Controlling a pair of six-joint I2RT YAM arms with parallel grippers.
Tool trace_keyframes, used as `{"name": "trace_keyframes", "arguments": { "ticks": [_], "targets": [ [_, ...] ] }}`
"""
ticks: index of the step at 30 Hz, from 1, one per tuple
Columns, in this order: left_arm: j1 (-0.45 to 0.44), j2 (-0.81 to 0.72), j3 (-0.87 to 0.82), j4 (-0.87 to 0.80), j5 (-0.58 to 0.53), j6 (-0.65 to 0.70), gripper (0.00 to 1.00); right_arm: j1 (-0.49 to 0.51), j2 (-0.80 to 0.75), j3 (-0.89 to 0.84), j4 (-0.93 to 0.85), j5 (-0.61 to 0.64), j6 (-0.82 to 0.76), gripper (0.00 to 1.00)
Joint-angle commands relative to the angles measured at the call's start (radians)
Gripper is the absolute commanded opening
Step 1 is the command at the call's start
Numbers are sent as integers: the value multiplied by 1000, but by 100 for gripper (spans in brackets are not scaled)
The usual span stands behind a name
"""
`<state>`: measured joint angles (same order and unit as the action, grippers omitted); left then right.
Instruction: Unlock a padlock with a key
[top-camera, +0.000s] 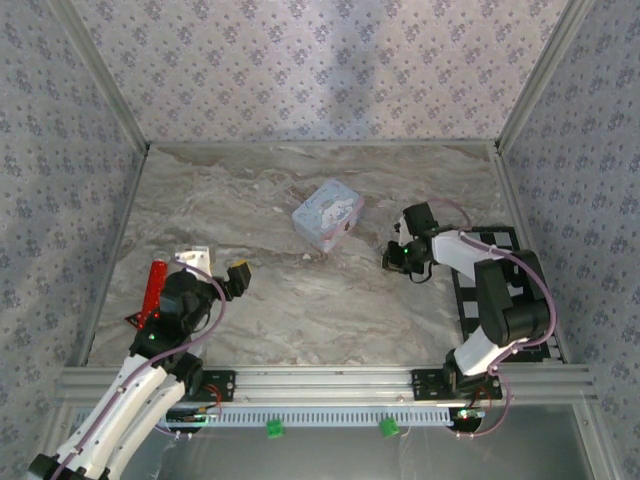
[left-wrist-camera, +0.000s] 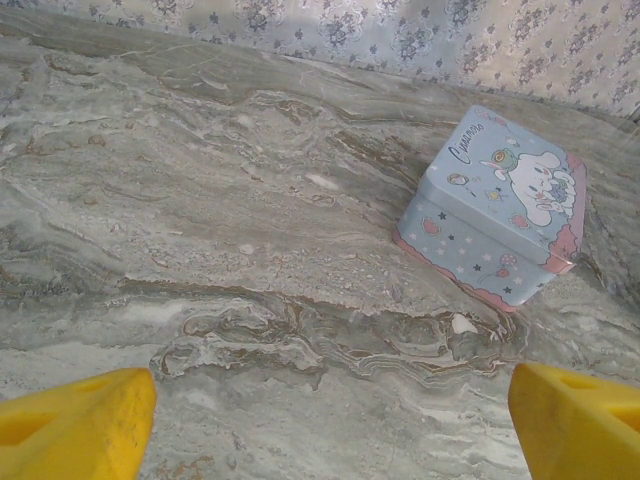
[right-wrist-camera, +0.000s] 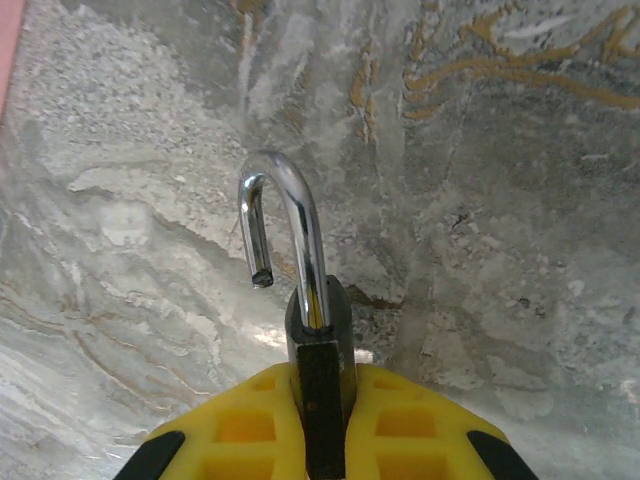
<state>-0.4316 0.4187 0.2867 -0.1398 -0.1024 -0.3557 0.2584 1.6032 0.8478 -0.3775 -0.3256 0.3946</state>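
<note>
Rectangular marble-look tabletop (top-camera: 300, 310): floral wallpaper (top-camera: 320, 70), alu. frame (top-camera: 330, 381).

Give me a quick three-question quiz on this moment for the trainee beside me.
1. True or false: on the padlock, the shackle is locked shut.
2. What do the right jaws clamp? A) the cartoon tin B) the padlock C) nothing
3. Fill in: the left jaws stand ____, with nothing between them.
Key: 1 false, one end of the shackle hangs free; 2 B; 3 open.
</note>
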Motion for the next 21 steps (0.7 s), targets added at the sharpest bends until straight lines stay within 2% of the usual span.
{"name": "trace_keyframes", "arguments": {
  "ticks": [1, 6, 15, 21],
  "targets": [
    [7, -14, -9, -1, -16, 14, 91, -1, 15, 15, -13, -19, -13, 0],
    [7, -14, -9, -1, -20, 14, 91, -6, 15, -1, -21, -5, -13, 4],
    [7, -71, -27, -13, -67, 1, 91, -9, -29, -16, -48, 42, -24, 28],
    [7, -81, -41, -3, -80, -8, 91, -16, -85, -30, -62, 57, -26, 33]
  ]
}}
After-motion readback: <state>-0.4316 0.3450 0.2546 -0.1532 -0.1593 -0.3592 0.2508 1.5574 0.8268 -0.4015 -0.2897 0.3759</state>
